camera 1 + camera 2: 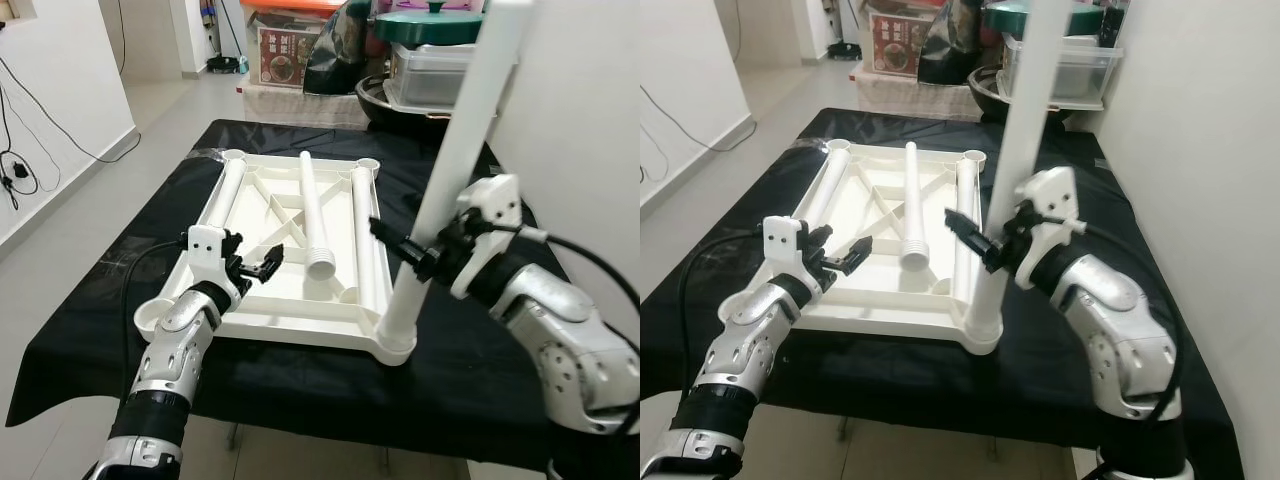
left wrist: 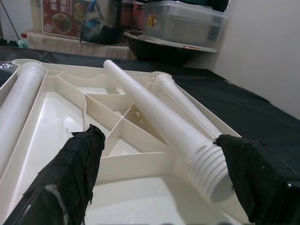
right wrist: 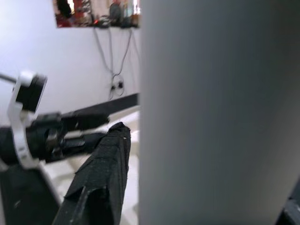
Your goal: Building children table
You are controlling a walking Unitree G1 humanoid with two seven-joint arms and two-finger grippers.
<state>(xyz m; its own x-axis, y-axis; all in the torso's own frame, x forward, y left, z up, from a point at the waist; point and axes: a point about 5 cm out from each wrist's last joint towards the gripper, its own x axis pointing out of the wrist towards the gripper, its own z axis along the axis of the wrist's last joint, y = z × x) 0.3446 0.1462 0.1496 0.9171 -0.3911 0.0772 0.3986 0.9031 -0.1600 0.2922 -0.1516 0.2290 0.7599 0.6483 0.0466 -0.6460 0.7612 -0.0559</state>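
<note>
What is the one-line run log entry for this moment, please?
right gripper: holding upright leg in corner socket | left gripper: open, over tabletop | loose legs: three

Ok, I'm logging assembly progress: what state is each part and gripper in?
Tabletop: upside down on the black cloth.
Upright leg: standing in the near right corner socket.
Loose legs: three lying flat inside the tabletop.
Right gripper: around the upright leg.
Left gripper: open, holding nothing.

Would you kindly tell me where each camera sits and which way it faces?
Head eyes: look forward and down at the tabletop; both arms show.
Left wrist: looks along the open left gripper at the loose leg.
Right wrist: against the upright leg; one finger shows.
Shared: the upright leg, held by the right gripper.
</note>
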